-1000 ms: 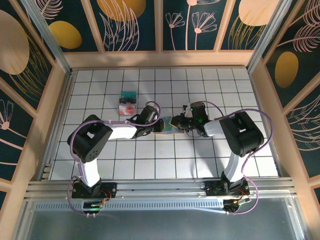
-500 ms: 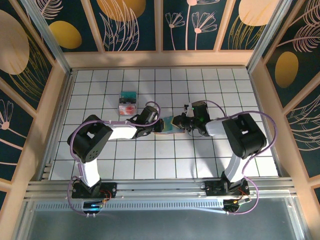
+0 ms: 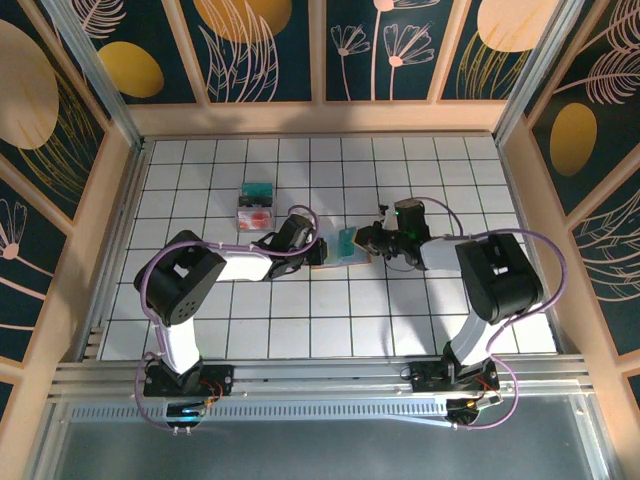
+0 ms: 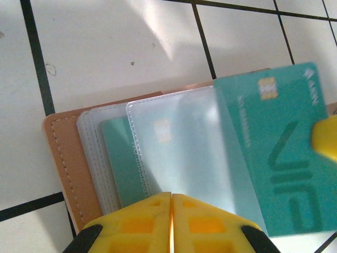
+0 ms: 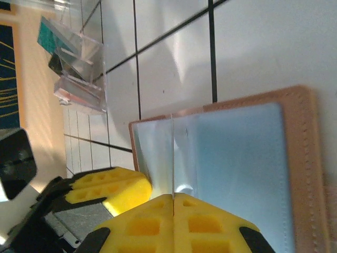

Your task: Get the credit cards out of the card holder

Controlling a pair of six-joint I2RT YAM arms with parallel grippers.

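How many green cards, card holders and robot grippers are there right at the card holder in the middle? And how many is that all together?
Teal-green cards: 2, the sticking-out card and the tucked-in card
Card holder: 1
Grippers: 2, the left gripper and the right gripper
Total: 5

Black-white arms (image 3: 243, 265) (purple cables (image 3: 500, 236)), yellow grippers (image 4: 172, 211)

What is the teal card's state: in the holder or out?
Partly out: in the left wrist view most of the teal card sticks past the clear sleeve, one edge seemingly still under it.
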